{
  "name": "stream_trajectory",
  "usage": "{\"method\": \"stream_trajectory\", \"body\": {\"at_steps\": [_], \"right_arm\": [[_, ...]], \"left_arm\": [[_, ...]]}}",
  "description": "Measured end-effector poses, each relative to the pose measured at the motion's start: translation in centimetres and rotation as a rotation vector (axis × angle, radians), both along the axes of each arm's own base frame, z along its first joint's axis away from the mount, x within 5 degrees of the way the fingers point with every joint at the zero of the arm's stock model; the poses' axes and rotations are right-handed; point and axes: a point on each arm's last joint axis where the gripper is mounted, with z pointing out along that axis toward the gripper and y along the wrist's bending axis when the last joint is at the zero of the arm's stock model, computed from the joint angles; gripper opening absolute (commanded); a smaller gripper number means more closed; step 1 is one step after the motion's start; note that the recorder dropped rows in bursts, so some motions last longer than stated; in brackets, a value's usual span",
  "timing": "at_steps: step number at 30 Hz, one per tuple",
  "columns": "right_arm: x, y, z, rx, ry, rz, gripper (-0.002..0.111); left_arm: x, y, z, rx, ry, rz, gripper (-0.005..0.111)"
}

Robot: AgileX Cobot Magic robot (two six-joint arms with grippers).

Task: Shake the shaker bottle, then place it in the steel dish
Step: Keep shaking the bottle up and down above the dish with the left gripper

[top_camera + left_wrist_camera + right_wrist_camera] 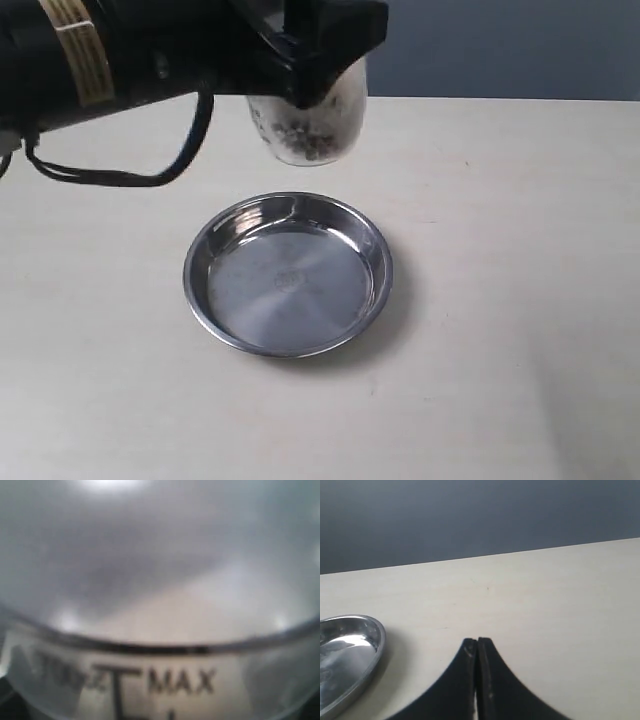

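Observation:
The shaker bottle [312, 118] hangs in the air above the far side of the steel dish [288, 275], held by my left gripper [318, 50], which is shut on its upper part. Brown bits show through its clear lower end. In the left wrist view the bottle [160, 630] fills the frame, its frosted shoulder above a printed MAX mark; the fingers are hidden there. The steel dish lies flat and bare on the table, and its rim [350, 650] shows in the right wrist view. My right gripper [477, 641] is shut on nothing, high over the table beside the dish.
The pale table [500, 300] stretches around the dish. The left arm [120, 50] and its black cable [120, 178] cross the upper left of the exterior view. A dark wall [480, 515] stands behind the table's far edge.

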Motion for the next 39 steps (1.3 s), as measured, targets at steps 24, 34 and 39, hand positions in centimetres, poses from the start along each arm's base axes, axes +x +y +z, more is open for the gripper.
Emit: {"method": "stream_trajectory", "body": {"at_steps": [24,34,39], "right_arm": [[0.0,0.0,0.0,0.0,-0.002,0.0,-0.001],[0.0,0.0,0.0,0.0,0.001,0.0,-0.001],[0.0,0.0,0.0,0.0,0.002,0.0,-0.001]], "left_arm": [[1.5,-0.8,-1.7,0.078,-0.004,-0.011,0.0],[1.2,-0.1,-4.6,0.087,0.091,0.013,0.0],[-0.2,0.4,-0.9,-0.012,-0.035,-0.018,0.0]]}}
